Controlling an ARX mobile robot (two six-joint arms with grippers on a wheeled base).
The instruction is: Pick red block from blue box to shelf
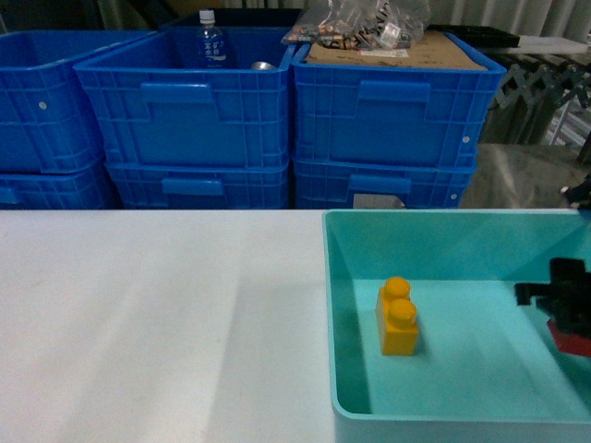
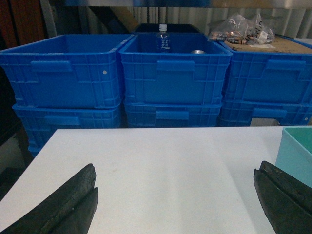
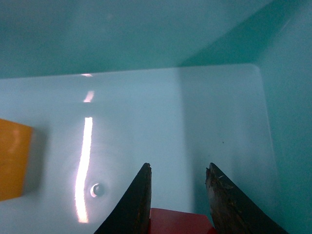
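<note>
The pale turquoise blue box (image 1: 343,314) sits on the right of the white table. My right gripper (image 1: 565,297) is down inside it at the right edge of the head view. In the right wrist view the red block (image 3: 178,222) fills the gap between the two dark fingers of that gripper (image 3: 179,168), which is shut on it; a strip of the red block (image 1: 572,338) shows under the gripper. My left gripper (image 2: 175,195) hangs open over bare tabletop, left of the blue box's corner (image 2: 297,151). The shelf is not in view.
An orange-yellow two-stud brick (image 1: 398,318) stands in the box, left of my right gripper; its edge (image 3: 12,161) shows in the right wrist view. Stacked dark blue crates (image 1: 194,120) line the table's far edge, one holding a bottle (image 1: 210,41).
</note>
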